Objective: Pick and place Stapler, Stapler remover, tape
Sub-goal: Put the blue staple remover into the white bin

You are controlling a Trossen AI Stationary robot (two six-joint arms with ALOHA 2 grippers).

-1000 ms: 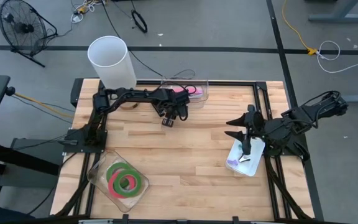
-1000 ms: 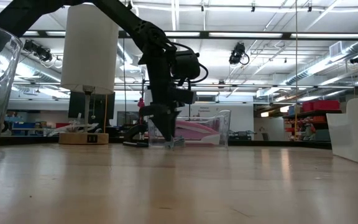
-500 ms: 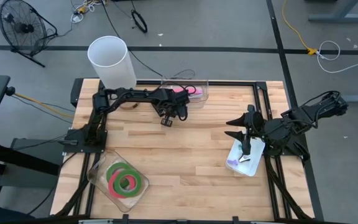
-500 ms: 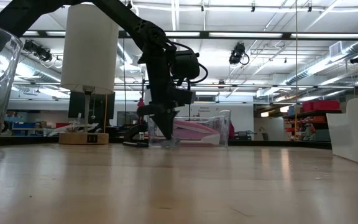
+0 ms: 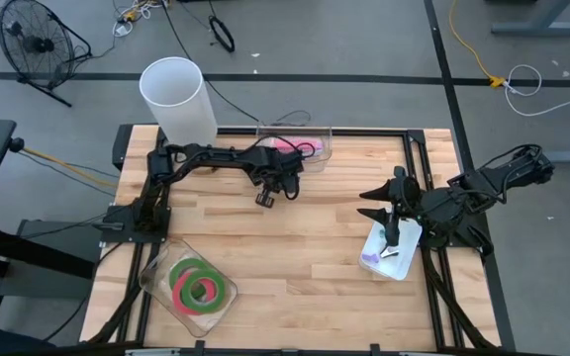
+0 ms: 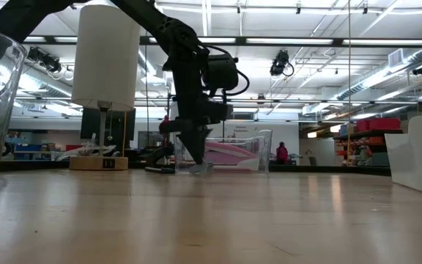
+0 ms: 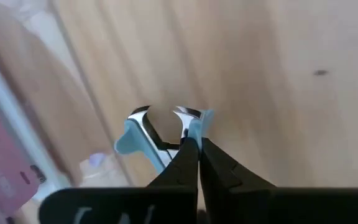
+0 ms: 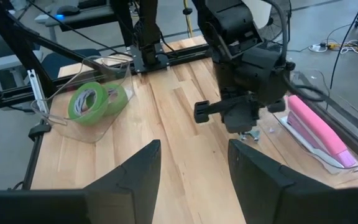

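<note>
Left gripper (image 5: 265, 197) is clamped on the stapler remover (image 7: 166, 134), fingers pinched tight on its rear end so the chrome claws and light-blue wings stick out ahead, clear of the pads. Looks like a carry grip: it hangs just above the wood, just in front of the clear box (image 5: 317, 148), and the low view shows the fingertips barely off the table.

Right gripper (image 5: 382, 210) waits with fingers part open, empty, above the white tray (image 5: 376, 259), well apart from the clear box on the right side of the table.

Table (image 5: 315, 247): butcher-block top, bare across the middle.

Lamp and containers, big to small:
- White-shaded table lamp, just left of the clear box at the table's far edge.
- Clear tub (image 5: 161, 287), well apart from the clear box at the near-left corner. Holds the tape (image 5: 201, 287): two green rolls, one pink-red roll, lying flat and overlapping (green ones read clearly in the right wrist view).
- White tray, under the right gripper. Small purple bit at one corner; cannot tell what it is.
- Clear box, far edge. Holds a pink stapler (image 8: 319, 127) lying on its side along the wall.

Judgement: remover is lifted and in transit; destination isn't evident.
</note>
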